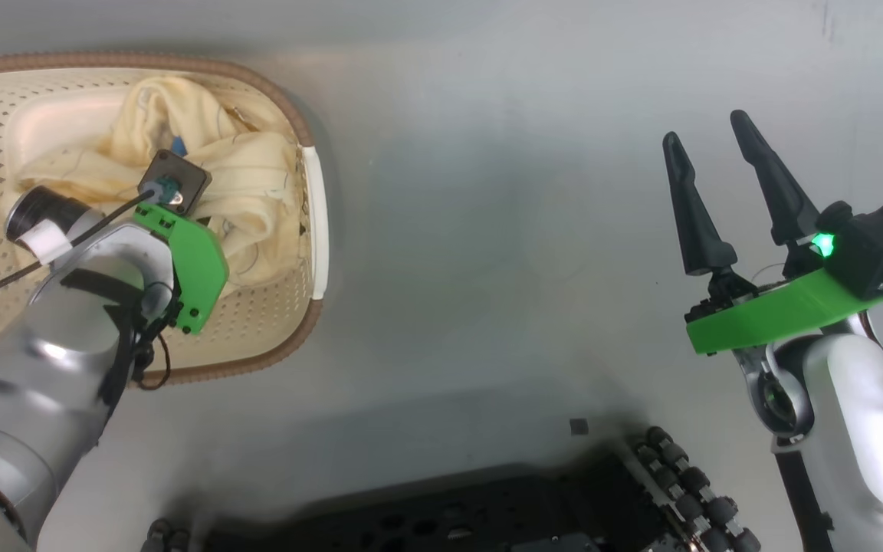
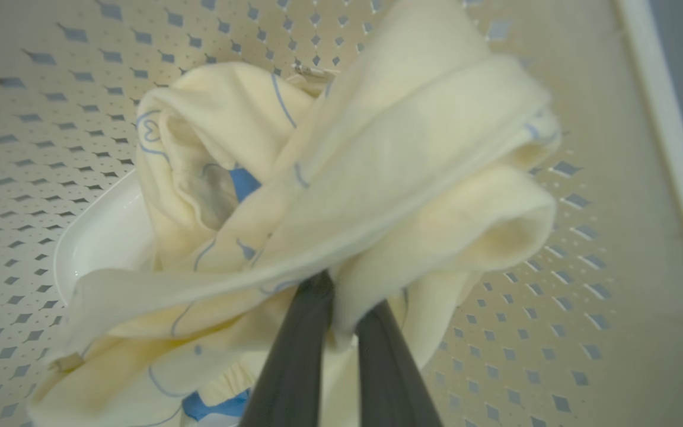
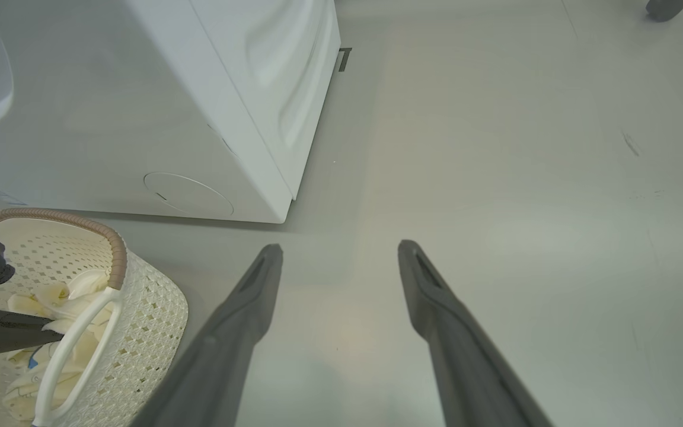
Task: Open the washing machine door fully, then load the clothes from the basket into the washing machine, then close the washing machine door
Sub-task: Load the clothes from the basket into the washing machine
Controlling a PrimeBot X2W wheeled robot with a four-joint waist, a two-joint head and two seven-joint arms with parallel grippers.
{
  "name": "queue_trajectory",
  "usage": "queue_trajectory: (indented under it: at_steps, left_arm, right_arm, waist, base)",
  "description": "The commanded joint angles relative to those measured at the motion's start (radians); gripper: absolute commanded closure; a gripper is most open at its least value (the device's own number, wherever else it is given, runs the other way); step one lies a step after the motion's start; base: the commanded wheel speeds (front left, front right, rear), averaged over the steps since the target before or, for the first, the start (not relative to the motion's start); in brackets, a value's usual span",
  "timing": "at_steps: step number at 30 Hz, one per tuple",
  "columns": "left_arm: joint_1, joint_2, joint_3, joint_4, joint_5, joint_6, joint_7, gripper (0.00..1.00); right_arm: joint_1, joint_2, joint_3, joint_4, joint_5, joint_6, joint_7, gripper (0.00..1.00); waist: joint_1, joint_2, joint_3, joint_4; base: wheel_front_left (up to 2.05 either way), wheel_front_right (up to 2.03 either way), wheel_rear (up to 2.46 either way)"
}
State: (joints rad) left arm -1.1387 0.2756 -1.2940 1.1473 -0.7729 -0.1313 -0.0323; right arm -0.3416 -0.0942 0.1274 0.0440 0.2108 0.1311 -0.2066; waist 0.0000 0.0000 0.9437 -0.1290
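Loading is the step in hand — the left gripper (image 2: pixel 347 293), pinched tight on a fold of the clothes (image 2: pixel 389 178), sits inside the basket (image 1: pixel 273 299) near the washing machine (image 3: pixel 140 107). Next move calls for a lift clear of the rim — the right gripper (image 1: pixel 706 130) hangs spread wide, holding nothing.

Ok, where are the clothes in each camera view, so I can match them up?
Head view: clothes upper left, in the basket.
Left wrist view: clothes centre, pinched by the left gripper.
Right wrist view: clothes lower left.
Shared landmark: the basket's white handle.
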Motion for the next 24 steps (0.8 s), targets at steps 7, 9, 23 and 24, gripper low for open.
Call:
queue_trajectory:
  at_steps: [7, 9, 23, 24]
  left_arm:
    - [0.057, -0.015, 0.052, 0.04, -0.074, 0.001, -0.143, 1.0]
    - [0.069, -0.028, 0.076, 0.05, -0.1, 0.001, -0.182, 1.0]
    - [0.258, 0.003, 0.403, -0.249, 0.006, 0.107, -0.229, 1.0]
    - [0.258, 0.003, 0.403, -0.249, 0.006, 0.107, -0.229, 1.0]
  right_arm:
    - [0.017, -0.023, 0.002, 0.008, -0.001, 0.0, -0.008, 0.0]
    - [0.022, -0.027, -0.003, 0.017, 0.002, 0.0, -0.009, 0.0]
    - [0.086, -0.063, -0.032, 0.061, 0.028, 0.0, -0.006, 0.0]
    - [0.086, -0.063, -0.032, 0.061, 0.028, 0.0, -0.006, 0.0]
  waist:
    - [0.0, 0.0, -0.112, 0.042]
    - [0.0, 0.0, -0.147, 0.052]
    - [0.0, 0.0, -0.408, 0.127]
    - [0.0, 0.0, -0.408, 0.127]
  base:
    - [0.0, 0.0, 0.0]
    - [0.0, 0.0, 0.0]
    - [0.0, 0.0, 0.0]
    - [0.0, 0.0, 0.0]
